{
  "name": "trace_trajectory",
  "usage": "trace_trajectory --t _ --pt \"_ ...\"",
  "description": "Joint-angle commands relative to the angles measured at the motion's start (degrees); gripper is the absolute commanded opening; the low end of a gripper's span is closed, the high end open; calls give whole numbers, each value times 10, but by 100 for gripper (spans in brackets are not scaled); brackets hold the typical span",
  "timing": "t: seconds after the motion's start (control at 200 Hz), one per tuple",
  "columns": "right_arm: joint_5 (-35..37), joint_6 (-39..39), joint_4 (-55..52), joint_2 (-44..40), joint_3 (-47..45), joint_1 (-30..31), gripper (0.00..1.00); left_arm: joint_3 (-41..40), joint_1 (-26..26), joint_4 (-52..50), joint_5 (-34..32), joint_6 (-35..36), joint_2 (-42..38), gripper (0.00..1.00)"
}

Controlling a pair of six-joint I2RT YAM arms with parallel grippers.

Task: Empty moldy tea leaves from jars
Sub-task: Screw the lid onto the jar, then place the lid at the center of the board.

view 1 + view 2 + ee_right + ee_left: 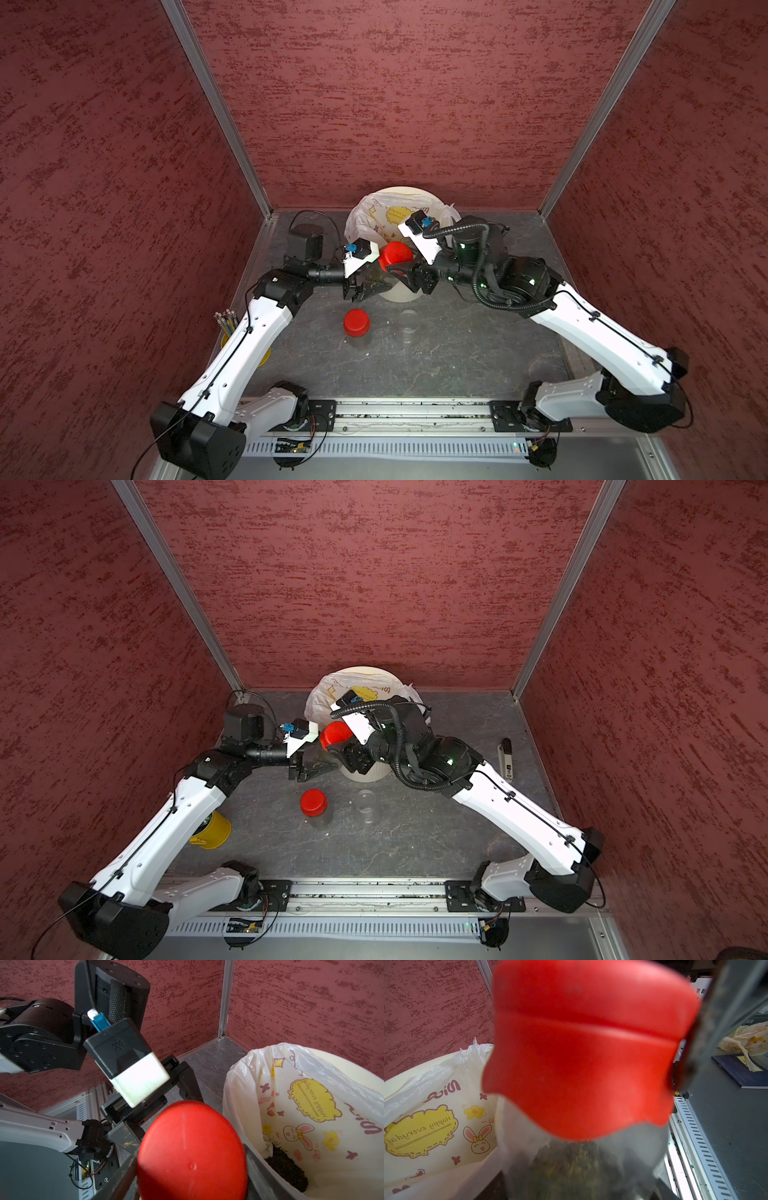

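— Where was the jar with the tea leaves?

— The left gripper [374,286] had its fingers pressed tight on the held jar [380,275]. The jar was up in the air and tipped over, right by the front edge of the bin [411,191].

— Could the leaves be seen?

— Yes. The left wrist view showed the tea leaves [571,1161], dark and crumbly, through the clear wall. The red cap [583,1053] was on the jar.

— What about the right gripper?

— The right gripper [191,1151] had one finger on each side of the red cap. It pinched the cap.

— What was in the bin?

— A white bag [311,1105] with a bunny picture lined it. A heap of dark crumbs [286,1169] lay at the bottom.

— And the other jars?

— Two stood upright on the table [436,374], nearer the robot than the bin. The capped jar [357,326] was beside the open jar [409,326], which was clear with an open top. A yellow cup [214,829] of pencils [226,319] stood by the left arm.
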Motion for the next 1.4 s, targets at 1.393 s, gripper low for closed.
trace_trajectory --t 1.393 --pt "62 -68 -19 -116 -38 -113 35 11 4 21 9 -3 -9 63"
